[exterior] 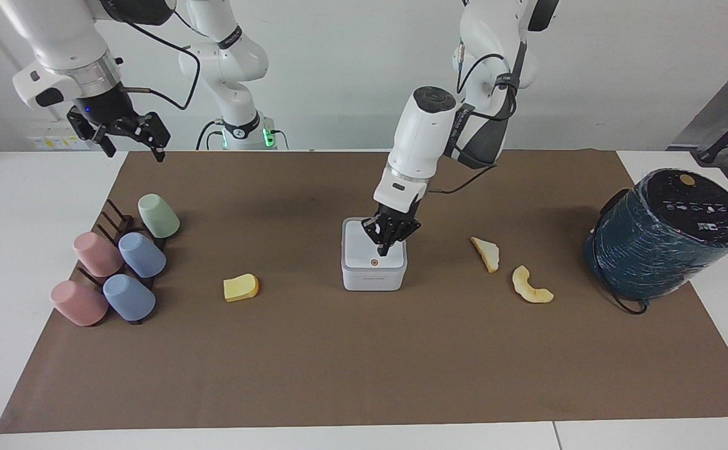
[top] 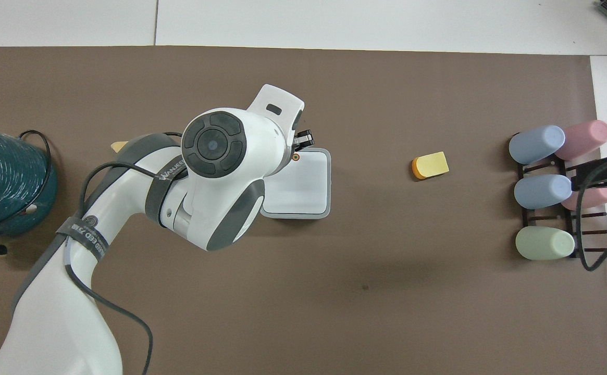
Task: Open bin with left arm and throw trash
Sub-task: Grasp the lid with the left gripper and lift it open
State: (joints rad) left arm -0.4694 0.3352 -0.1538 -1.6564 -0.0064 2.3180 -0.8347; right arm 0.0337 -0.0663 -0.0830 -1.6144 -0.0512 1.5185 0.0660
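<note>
One closed bin (exterior: 373,270), left gripper (exterior: 383,250) over it, jaws shut, three scraps (exterior: 240,287), five cups (exterior: 141,255)

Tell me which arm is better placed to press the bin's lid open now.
Left. The left gripper hangs just above the bin by its orange dot; the right gripper waits near the cups.

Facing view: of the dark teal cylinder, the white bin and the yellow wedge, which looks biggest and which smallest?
Largest to smallest, as they look:
1. dark teal cylinder
2. white bin
3. yellow wedge
All three lie about equally near the camera, so the order is safe.
</note>
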